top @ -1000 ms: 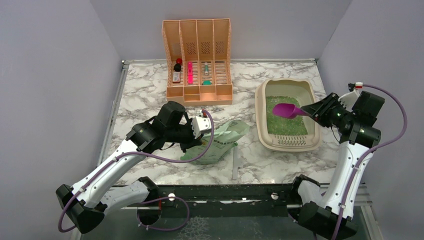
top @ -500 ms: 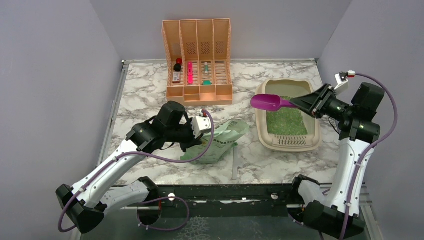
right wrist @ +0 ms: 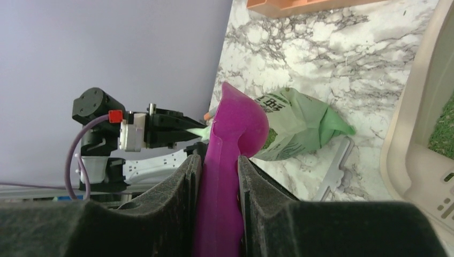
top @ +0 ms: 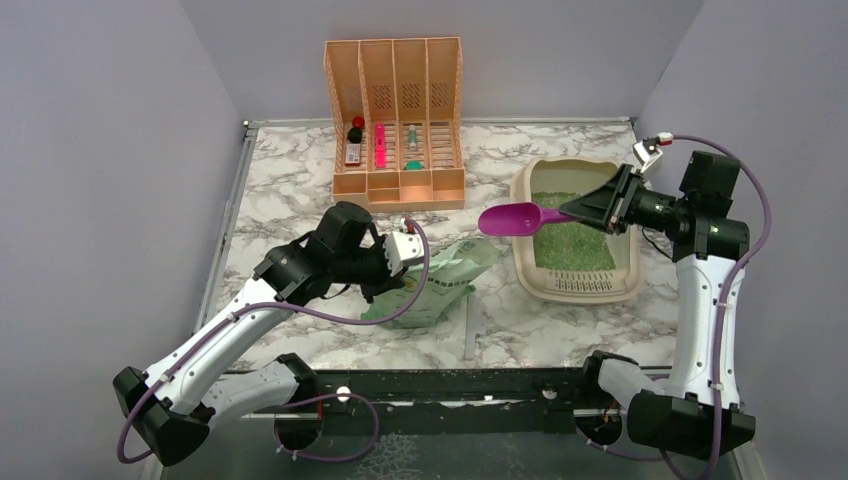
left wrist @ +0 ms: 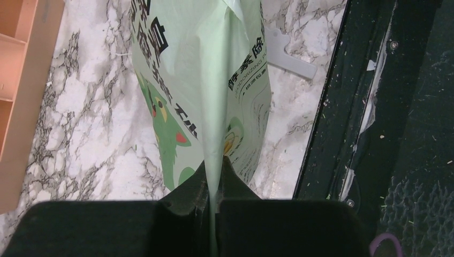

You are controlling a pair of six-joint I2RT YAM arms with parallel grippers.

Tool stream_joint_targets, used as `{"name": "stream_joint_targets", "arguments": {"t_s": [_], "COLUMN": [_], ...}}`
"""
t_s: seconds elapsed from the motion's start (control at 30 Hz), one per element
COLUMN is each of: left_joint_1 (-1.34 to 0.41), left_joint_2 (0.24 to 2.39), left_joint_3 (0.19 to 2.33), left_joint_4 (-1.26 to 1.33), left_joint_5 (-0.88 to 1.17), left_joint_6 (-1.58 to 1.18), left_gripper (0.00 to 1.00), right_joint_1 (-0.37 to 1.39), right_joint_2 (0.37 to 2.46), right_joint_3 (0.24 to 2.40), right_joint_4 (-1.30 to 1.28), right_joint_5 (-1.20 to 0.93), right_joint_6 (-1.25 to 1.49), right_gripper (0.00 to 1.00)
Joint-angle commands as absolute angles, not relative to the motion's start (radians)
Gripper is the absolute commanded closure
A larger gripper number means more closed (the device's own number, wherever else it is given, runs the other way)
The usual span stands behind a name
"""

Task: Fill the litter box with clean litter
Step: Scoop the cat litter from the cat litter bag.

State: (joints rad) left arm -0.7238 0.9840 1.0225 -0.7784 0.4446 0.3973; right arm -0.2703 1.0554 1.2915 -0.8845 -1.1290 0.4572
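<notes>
Litter box [top: 519,245] sits by the table's [top: 290,190] right edge, about midway between the far and near edges, with its slotted grille at the near end. Green litter [top: 575,245] lies in a grainy layer over its floor. The right wrist view catches a corner of the box [right wrist: 412,155] and a sliver of the litter [right wrist: 444,128].

The right gripper [top: 590,208] hangs over the box's far half, clamped on the handle of a magenta scoop [top: 510,218]. The scoop points left, roughly level, with its bowl in the air above the box's left rim. In the right wrist view the two padded fingers [right wrist: 184,187] press the scoop's [right wrist: 235,128] handle from both sides. The bowl carries no litter.

The left gripper [top: 400,255] is over the middle of the table, nearer the near edge, with its jaws together on a pale green printed bag [top: 445,275]. The left wrist view shows the gripper [left wrist: 214,184] pinching a thin fold of the bag [left wrist: 198,80], which stretches away from the jaws. The bag's far part rests crumpled on the marble, close to the box.

A grey flat strip [top: 469,325] lies on the table just beside the bag, toward the near edge. A peach organizer [top: 395,120] stands at the far edge, left of centre, with small items in its compartments.
</notes>
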Motion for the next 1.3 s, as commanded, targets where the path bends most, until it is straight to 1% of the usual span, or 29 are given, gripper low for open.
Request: {"name": "stream_joint_targets", "arguments": {"t_s": [0.0,0.27,0.5,0.8,0.93,1.1,1.27], "left_joint_1": [-0.728,-0.729,-0.727,-0.729,-0.728,-0.728,-0.728], "left_joint_2": [0.977,0.98,0.983,0.98,0.985,0.998,1.001], "left_joint_3": [1.054,1.062,1.064,1.06,1.057,1.057,1.052], "left_joint_4": [-0.677,-0.677,-0.676,-0.677,-0.674,-0.667,-0.655], "left_joint_5": [0.483,0.479,0.473,0.48,0.491,0.49,0.488], "left_joint_6": [0.404,0.4,0.394,0.396,0.399,0.399,0.394], "left_gripper": [1.0,1.0,1.0,1.0,1.0,1.0,1.0], "right_joint_1": [-0.244,-0.228,-0.182,-0.162,-0.152,-0.092,0.051], "right_joint_2": [1.042,0.996,1.005,1.021,1.052,1.108,1.133], "right_joint_3": [1.319,1.29,1.29,1.253,1.233,1.269,1.25], "right_joint_4": [-0.976,-0.982,-1.02,-1.056,-1.017,-1.01,-0.95], "right_joint_5": [-1.116,-1.135,-1.097,-0.996,-0.983,-0.947,-0.853], "right_joint_6": [0.396,0.408,0.364,0.327,0.33,0.326,0.392], "right_gripper": [0.99,0.99,0.99,0.99,0.99,0.99,0.99]}}
